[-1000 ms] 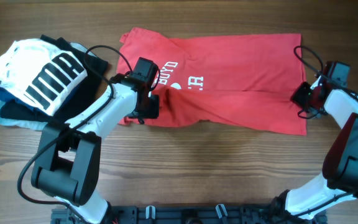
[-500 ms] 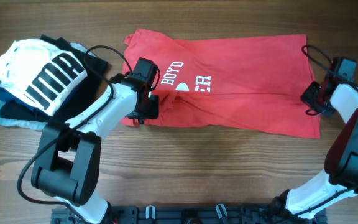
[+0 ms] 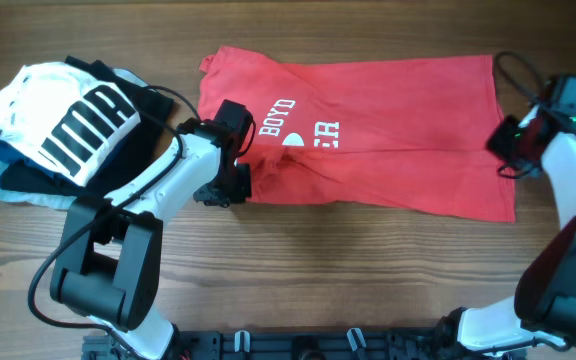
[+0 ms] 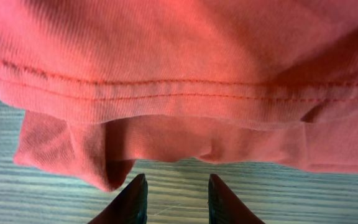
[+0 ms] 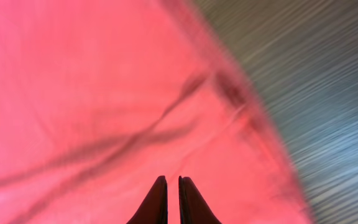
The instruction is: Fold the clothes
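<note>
red everywhere across the far half of the wooden tabletop (image 3: 368,295): looking at a red cotton t-shirt (image 3: 408,150) with white printed lettering (image 3: 303,125), laid out sideways. mostly flat but creased, with long folds running through the middle and the lettering toward its left end. stretches from beside the left arm all the way over to the right arm.

left tool (image 4: 178,200) parked at the near left corner of the shirt, tips apart with nothing between them, just bare wood grain in the gap. from the left wrist view, sitting just short of a bunched-up edge of the fabric with a double-stitched hem (image 4: 179,93) above it. not touching the cloth as far as visible.

right tool (image 5: 172,200) over at the shirt's right edge, closed up with the fingers (image 5: 156,202) pretty much together. right wrist view is blurry, red cloth filling most of it and wood off to the right. can't tell whether any fabric is actually pinched in there.

off to the left of the shirt, not touching it: a pile with a white garment with bold black stripes (image 3: 58,115) on top, plus something black (image 3: 146,135) and something light blue (image 3: 8,185) underneath.
</note>
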`<action>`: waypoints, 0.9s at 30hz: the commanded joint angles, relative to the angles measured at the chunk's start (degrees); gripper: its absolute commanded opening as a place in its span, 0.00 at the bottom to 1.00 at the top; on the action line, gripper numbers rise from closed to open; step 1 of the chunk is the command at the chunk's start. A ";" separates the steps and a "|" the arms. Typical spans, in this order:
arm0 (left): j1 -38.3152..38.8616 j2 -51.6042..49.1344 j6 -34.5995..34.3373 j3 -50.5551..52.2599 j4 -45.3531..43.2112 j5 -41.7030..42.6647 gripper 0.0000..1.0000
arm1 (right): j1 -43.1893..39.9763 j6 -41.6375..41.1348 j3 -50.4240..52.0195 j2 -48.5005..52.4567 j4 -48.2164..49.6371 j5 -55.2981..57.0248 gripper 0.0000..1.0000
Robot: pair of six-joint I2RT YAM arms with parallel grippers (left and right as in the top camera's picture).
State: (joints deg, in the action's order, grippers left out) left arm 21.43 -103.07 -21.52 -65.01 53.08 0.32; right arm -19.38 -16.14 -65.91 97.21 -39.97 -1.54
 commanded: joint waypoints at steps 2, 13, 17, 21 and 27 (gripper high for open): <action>0.02 1.09 -5.44 -0.46 3.67 0.28 0.31 | 3.91 1.31 5.18 3.21 -1.68 -2.21 0.05; 0.04 1.07 -9.44 0.70 4.79 -2.34 0.46 | 3.93 1.07 9.57 4.83 0.79 2.78 0.06; 0.02 1.07 -9.44 4.28 -1.11 -5.38 0.44 | 3.96 0.92 11.56 4.85 2.95 2.56 0.06; -0.09 1.07 -9.94 5.88 -3.17 -10.78 0.36 | 3.91 0.94 11.65 4.85 2.97 2.58 0.05; -1.73 1.07 -10.93 5.88 -3.39 -13.55 0.35 | 3.89 0.92 11.65 4.85 3.30 2.58 0.05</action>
State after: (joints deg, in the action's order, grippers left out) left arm 21.12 -103.04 -31.00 -59.51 49.95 -9.23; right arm -15.27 -15.70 -55.35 100.77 -37.12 0.03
